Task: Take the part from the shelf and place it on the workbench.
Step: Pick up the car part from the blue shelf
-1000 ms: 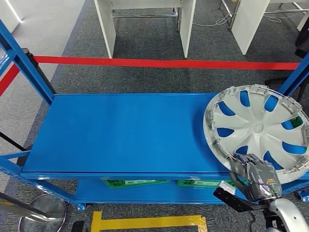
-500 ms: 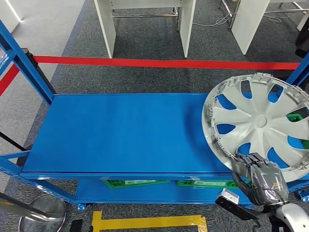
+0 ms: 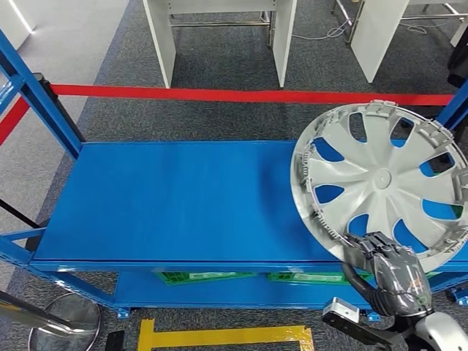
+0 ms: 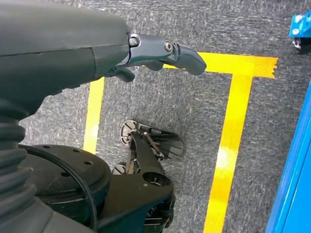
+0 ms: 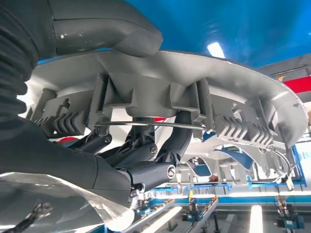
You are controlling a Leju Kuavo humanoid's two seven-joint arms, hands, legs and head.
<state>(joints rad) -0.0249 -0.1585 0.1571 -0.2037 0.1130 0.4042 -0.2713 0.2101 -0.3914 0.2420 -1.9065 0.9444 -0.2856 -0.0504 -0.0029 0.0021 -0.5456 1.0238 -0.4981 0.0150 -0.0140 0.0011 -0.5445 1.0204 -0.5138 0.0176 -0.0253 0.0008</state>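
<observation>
The part is a silver wheel cover with curved spokes, lifted and tilted above the right end of the blue shelf. My right hand grips its near rim. Up close, the right wrist view has the thumb under the rim and the dark fingers hooked over it. My left hand hangs beside my body over the floor, fingers apart and holding nothing.
Blue shelf uprights stand at the far left and far right. Green crates sit on the lower level. A red barrier tape runs behind the shelf, with white table legs beyond. Yellow floor tape marks the carpet.
My right hand has raised the wheel cover off the shelf and shifted it left, its far edge tipping higher. The left hand has not visibly moved.
</observation>
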